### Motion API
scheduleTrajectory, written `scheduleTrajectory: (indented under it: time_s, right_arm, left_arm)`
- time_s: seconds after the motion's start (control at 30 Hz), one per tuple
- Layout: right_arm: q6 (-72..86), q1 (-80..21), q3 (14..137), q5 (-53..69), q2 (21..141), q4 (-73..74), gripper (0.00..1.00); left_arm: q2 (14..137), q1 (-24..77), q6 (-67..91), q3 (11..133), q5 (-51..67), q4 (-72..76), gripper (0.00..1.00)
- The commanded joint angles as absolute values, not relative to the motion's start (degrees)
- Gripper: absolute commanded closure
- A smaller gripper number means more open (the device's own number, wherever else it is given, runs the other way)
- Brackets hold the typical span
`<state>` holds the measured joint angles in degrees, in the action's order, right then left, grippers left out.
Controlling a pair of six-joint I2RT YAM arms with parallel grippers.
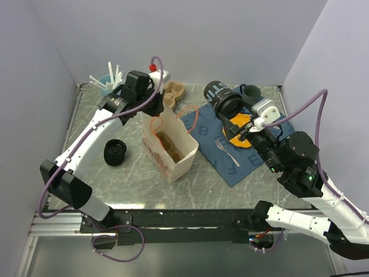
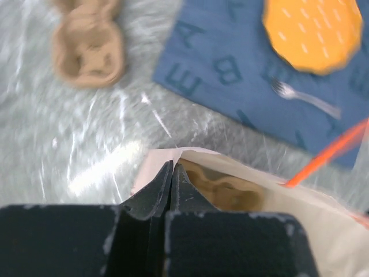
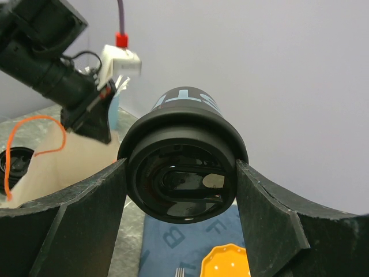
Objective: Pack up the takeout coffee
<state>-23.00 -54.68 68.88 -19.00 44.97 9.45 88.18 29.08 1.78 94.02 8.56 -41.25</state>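
Note:
A stack of black lids stands on the table left of the paper bag [image 1: 173, 156], held by neither gripper; its rim also shows in the right wrist view [image 3: 12, 163]. My left gripper [image 1: 159, 105] [image 2: 173, 167] is shut on the bag's far rim [image 2: 167, 153], one finger outside and one inside. A brown moulded tray [image 2: 230, 190] lies in the bag. My right gripper [image 1: 232, 113] [image 3: 181, 173] is closed on the takeout coffee, a black lidded cup with white letters [image 1: 222, 97] [image 3: 184, 173], held tilted in the air right of the bag.
A blue lettered placemat [image 1: 230, 164] carries an orange plate [image 1: 241, 138] and a fork [image 1: 223, 149]. A teal mug [image 1: 251, 91] stands at the back. A brown cup carrier [image 1: 174, 92] lies behind the bag. A light-blue cup of white sticks [image 1: 108, 81] is at the back left.

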Motion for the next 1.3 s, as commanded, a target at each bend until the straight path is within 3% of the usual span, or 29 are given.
scheduleTrajectory:
  time_s: [0.0,0.3,0.53,0.57,0.7,0.8,0.9,1.27]
  right_arm:
    - [-21.9,-54.1,69.7,-18.5,46.2,7.2,0.54]
    - [-19.3,-53.6,75.2,-14.9,50.5,14.4,0.54]
    - [-16.0,-53.5,84.7,-6.7,55.5,25.7,0.54]
    - [-15.7,-53.4,85.7,-5.8,56.6,27.0,0.54]
    - [-14.5,-53.5,91.7,-1.9,60.0,34.4,0.54]
    - [-13.9,-53.5,97.0,-1.5,63.7,42.5,0.56]
    - [-14.5,-53.4,102.4,-2.6,67.0,49.6,0.56]
    - [-11.0,-53.5,110.0,-2.6,72.2,58.6,0.55]
  left_arm:
    - [87.1,29.0,21.9,98.2,-5.3,-47.1,0.99]
    - [83.7,29.0,45.1,91.3,-9.6,-51.8,0.98]
    - [79.5,28.9,48.8,85.9,-12.8,-49.2,0.93]
    - [79.0,28.7,47.7,84.8,-12.1,-47.7,0.90]
    - [76.4,28.1,45.3,83.8,-9.8,-44.8,0.61]
    - [75.1,27.9,42.1,84.5,-8.3,-45.1,0.47]
    - [74.4,27.4,39.5,84.6,-7.0,-45.2,0.40]
    - [80.1,27.2,32.1,88.5,0.2,-49.7,0.50]
